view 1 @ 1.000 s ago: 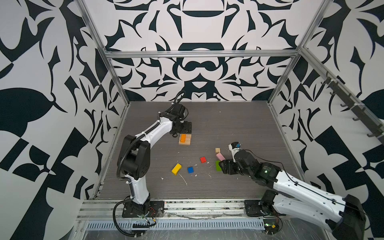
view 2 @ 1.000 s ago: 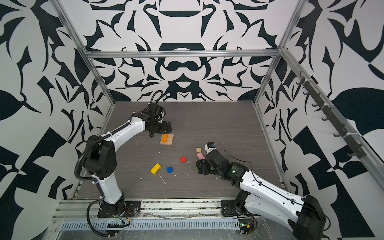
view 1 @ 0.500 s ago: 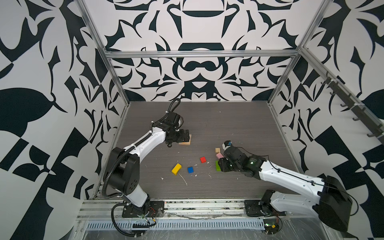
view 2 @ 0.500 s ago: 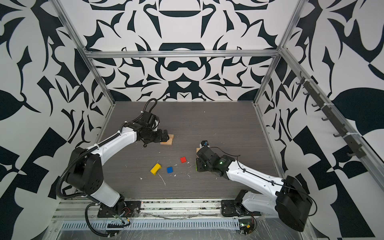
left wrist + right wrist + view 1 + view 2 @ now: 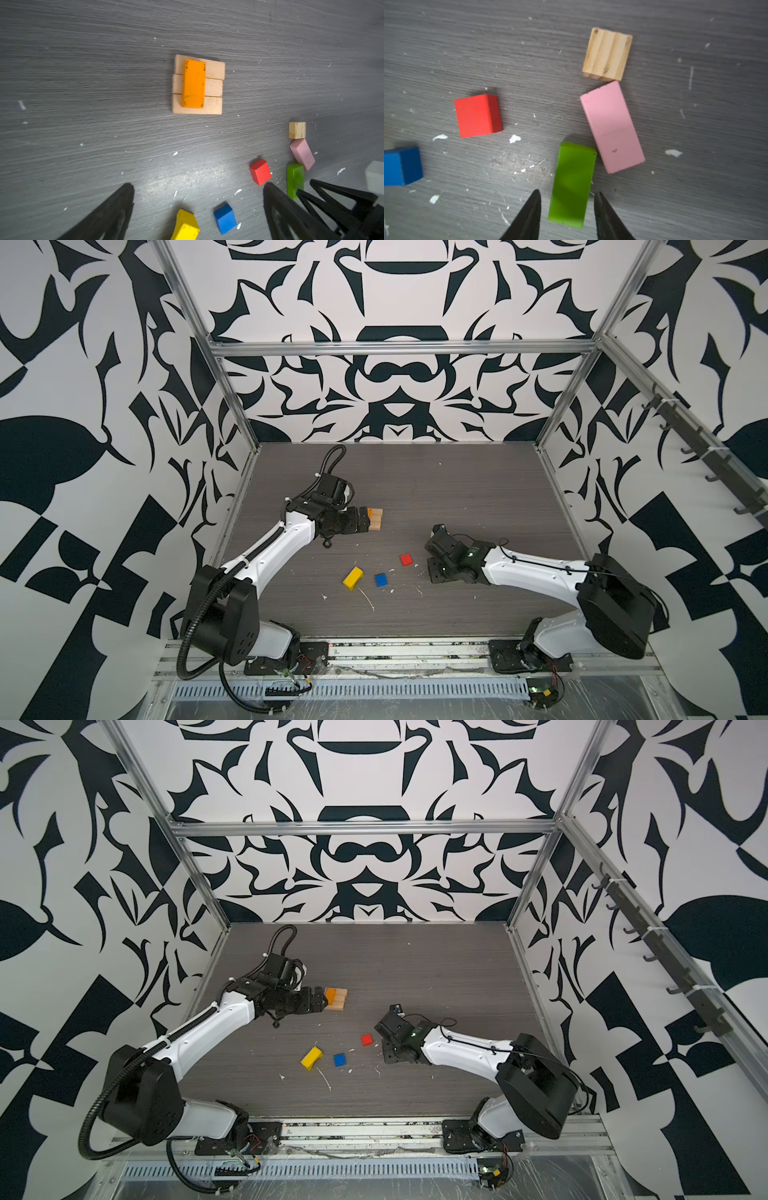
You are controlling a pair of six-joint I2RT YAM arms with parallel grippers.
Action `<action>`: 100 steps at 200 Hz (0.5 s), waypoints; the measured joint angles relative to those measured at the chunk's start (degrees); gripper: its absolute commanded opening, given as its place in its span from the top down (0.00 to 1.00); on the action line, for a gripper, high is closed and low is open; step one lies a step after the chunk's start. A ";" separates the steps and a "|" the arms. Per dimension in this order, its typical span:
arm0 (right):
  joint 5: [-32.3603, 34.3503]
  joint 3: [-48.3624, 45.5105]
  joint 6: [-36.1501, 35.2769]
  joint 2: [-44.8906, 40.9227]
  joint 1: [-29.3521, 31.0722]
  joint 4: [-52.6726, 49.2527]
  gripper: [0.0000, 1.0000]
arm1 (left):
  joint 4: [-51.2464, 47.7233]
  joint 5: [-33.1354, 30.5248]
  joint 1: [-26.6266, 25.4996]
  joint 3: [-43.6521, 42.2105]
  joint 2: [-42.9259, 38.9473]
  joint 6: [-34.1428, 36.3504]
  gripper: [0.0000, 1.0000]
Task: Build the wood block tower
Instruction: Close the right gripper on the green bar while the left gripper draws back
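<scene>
Dark grey wood-grain tabletop, flecked with white scraps, is enclosed by black-and-white patterned walls. An early step of the tower build is judged to be in hand: one coloured piece is laid, and its partner for that layer is about to be picked up.

The right claw is poised low over the green block, which lies flat between its jaws. The jaws are set narrowly apart, one along each long side of the block. A slim gap is seen on both sides, so nothing is clamped or touched yet. Just beyond the tips, to one side, the pink block lies right beside the green block's far corner, and the tan cube lies past it. The red block and blue block are set apart on the claw's other side.

The left claw is spread wide and holds nothing. Well ahead of its tips the tower is seen: three tan planks side by side, with the orange block laid across them. The yellow block lies near this claw, between its jaws as its wrist camera shows it.

For the next move, the right jaws would need to be shut on the green block's long sides. The block would then have to be lifted clear without the pink block being dragged, and laid on the bare strip of planks beside the orange block.
</scene>
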 measured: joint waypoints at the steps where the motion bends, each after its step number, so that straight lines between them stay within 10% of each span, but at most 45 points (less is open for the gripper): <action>1: 0.00 0.02 0.04 0.07 0.02 0.00 0.56 | 0.00 0.02 0.04 -0.02 -0.04 0.00 0.00; 100: 3.28 0.37 3.37 3.17 0.66 0.07 0.58 | 0.35 0.28 1.31 -3.54 -2.97 0.42 0.00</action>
